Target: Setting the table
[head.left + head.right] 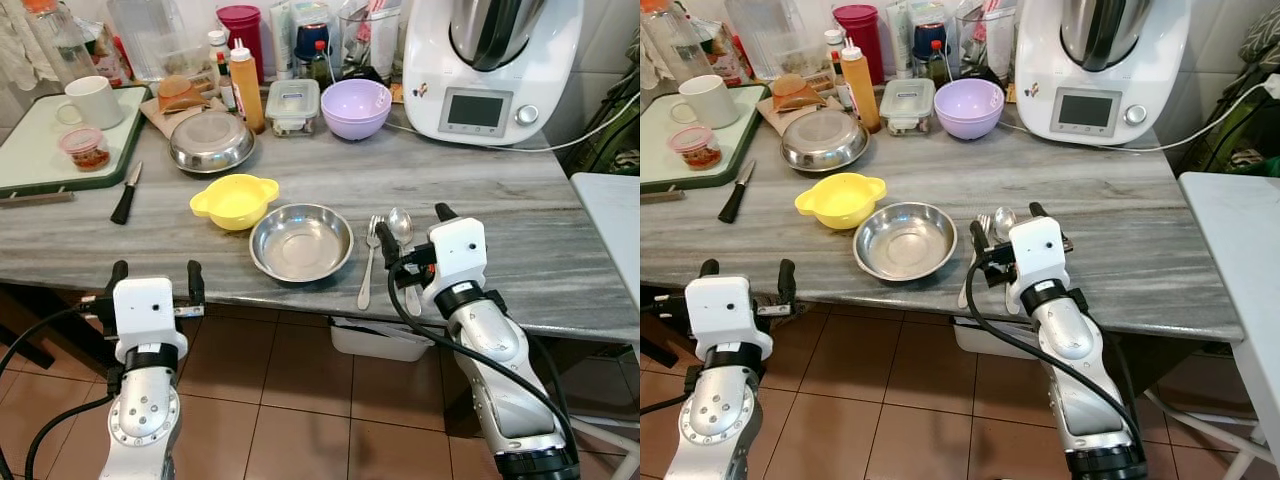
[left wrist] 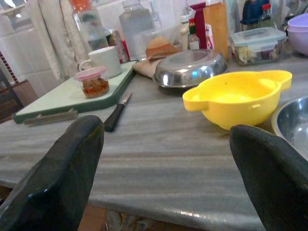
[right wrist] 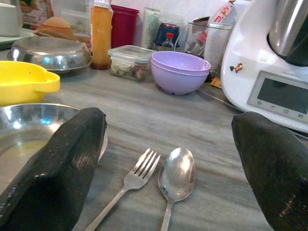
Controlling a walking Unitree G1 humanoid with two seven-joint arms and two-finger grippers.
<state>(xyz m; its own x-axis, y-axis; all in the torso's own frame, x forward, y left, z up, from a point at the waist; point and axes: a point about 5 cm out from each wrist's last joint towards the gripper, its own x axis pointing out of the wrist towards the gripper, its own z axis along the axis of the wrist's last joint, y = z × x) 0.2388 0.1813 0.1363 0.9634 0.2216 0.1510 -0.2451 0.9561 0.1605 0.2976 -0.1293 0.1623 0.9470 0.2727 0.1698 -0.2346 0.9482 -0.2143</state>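
A steel bowl [image 1: 300, 240] sits near the grey table's front edge [image 1: 520, 310], with a yellow bowl [image 1: 234, 198] touching its far left side. A fork [image 1: 368, 262] and a spoon [image 1: 402, 235] lie side by side just right of the steel bowl. My right gripper [image 1: 413, 225] hovers open over the near ends of the fork [image 3: 134, 178] and spoon [image 3: 177, 174], with nothing between its fingers. My left gripper [image 1: 157, 270] is open at the table's front edge on the left, pointing toward the yellow bowl [image 2: 240, 96], and holds nothing.
At the back stand a purple bowl [image 1: 355, 107], a white kitchen machine [image 1: 490, 65], a food container [image 1: 293, 105], an orange bottle [image 1: 246, 85] and a steel lid [image 1: 210, 142]. A knife [image 1: 126, 193] lies by a green board [image 1: 30, 150] holding a mug [image 1: 92, 100]. A white table [image 1: 615, 220] adjoins on the right.
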